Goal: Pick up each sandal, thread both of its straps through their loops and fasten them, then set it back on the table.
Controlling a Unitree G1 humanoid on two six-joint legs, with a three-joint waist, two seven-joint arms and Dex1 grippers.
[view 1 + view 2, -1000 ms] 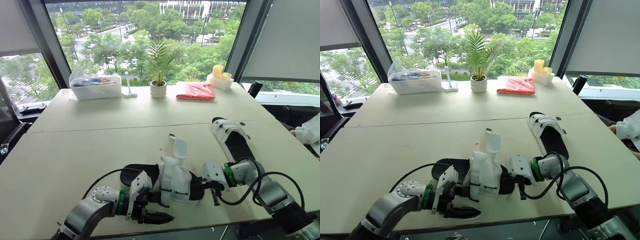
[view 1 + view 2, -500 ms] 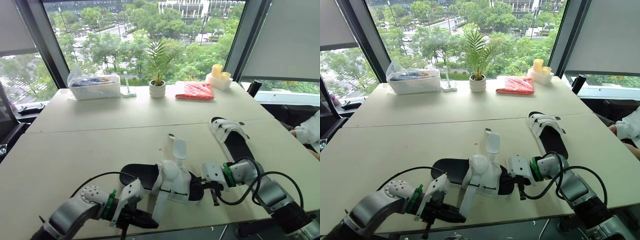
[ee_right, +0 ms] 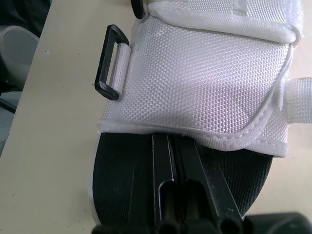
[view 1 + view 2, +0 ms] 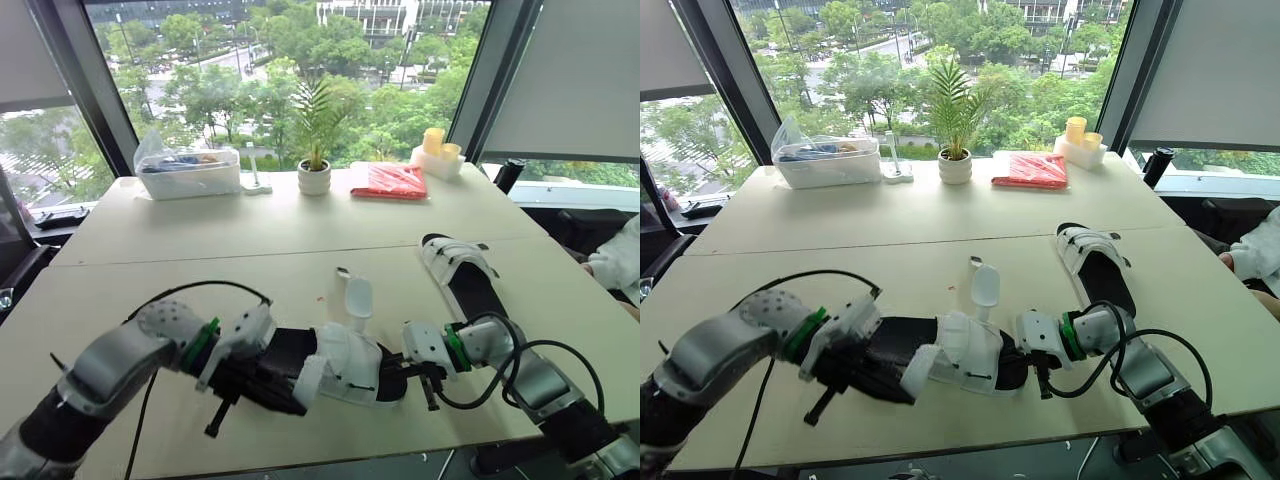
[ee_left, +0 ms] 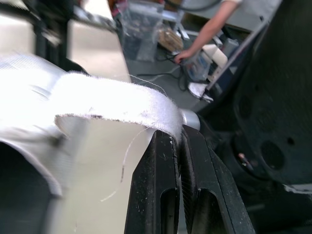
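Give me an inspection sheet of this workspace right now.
Surface: table, beige, two joined tops.
Job's things: near sandal between the hands, strap undone; far sandal flat on table.
Clutter: plastic box, potted plant, red packet, yellow cups by window.
Hands: left hand shut on strap; right hand shut, tips on near sandal's sole.
Cables: black cables loop off both forearms.
Surroundings: trees outside; person's sleeve at right edge.

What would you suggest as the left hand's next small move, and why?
Probably fold the strap back over the sandal and press it down. The left hand is shut on the strap, the loop is already threaded, and the right hand sits against the sandal.
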